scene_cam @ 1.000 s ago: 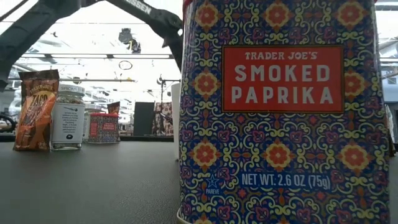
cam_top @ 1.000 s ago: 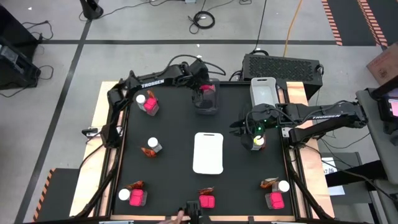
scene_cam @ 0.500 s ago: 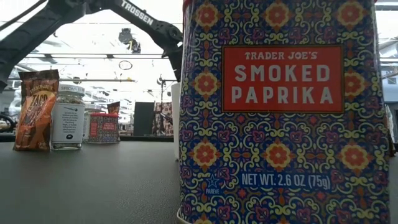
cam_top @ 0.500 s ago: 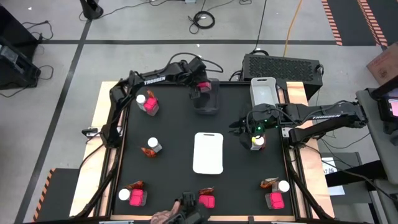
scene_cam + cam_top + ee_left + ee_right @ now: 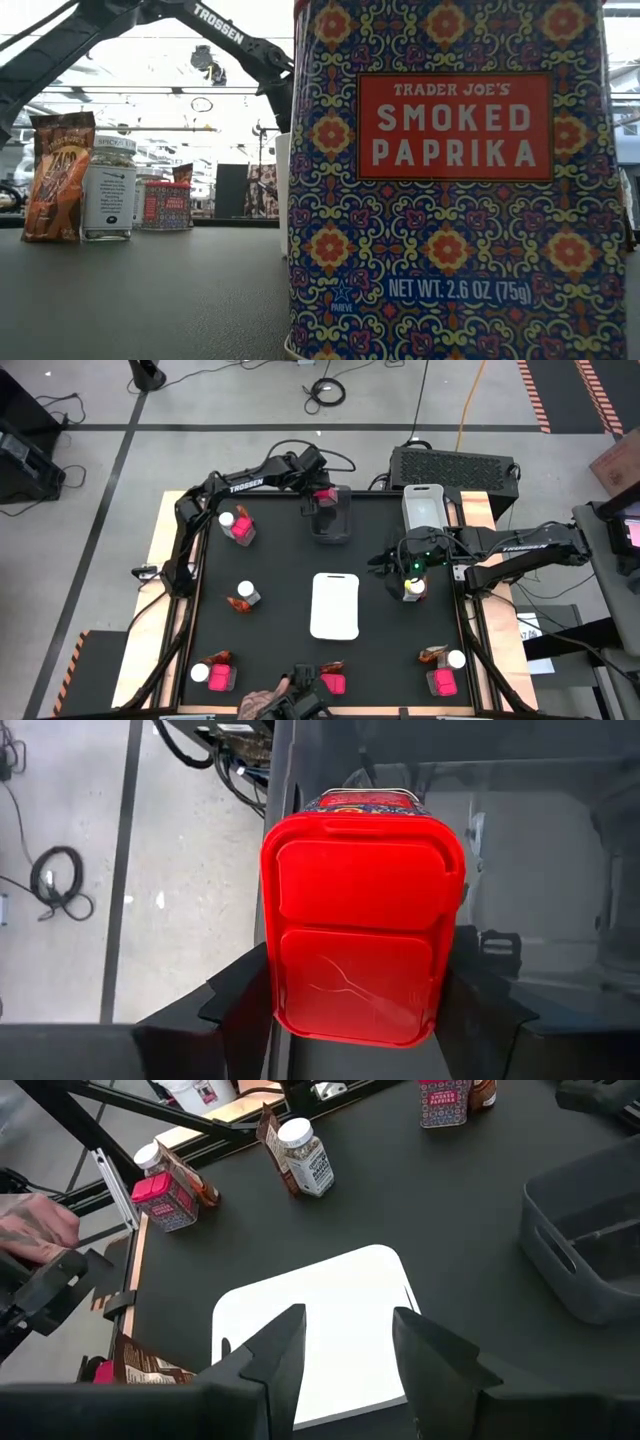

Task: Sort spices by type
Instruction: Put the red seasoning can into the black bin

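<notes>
My left gripper (image 5: 322, 494) is at the table's far side, shut on a pink box with a red lid (image 5: 355, 920), over the far end of a dark grey bin (image 5: 333, 522). My right gripper (image 5: 393, 565) hovers open to the right of the white tray (image 5: 335, 606), which shows beyond its fingers (image 5: 345, 1330). A jar (image 5: 413, 588) stands just near of it. Other pink boxes (image 5: 243, 531), white-capped jars (image 5: 248, 592) and red-orange packets (image 5: 238, 605) stand in small groups on the black table. In the low view one box (image 5: 450, 180) fills the right half. My left gripper pinches the pink box between its two fingers, one on each side wall just under the red lid (image 5: 272, 990). The fingers come from above, pointing down. The box stays upright with its lid toward the wrist camera; its bottom is hidden behind the lid.
A light grey bin (image 5: 423, 508) sits at the far right. A person's hand (image 5: 262, 705) reaches over the near edge beside a pink box (image 5: 332, 685); it also shows in the right wrist view (image 5: 30, 1225). Groups of spices stand at the near left (image 5: 215, 672) and near right (image 5: 442, 670).
My left gripper has carried the pink box a little toward the table's far edge and left, from the bin's middle to its far end, and the arm has come lower in the low view. A person's hand has come in over the near edge. My right arm has kept still.
</notes>
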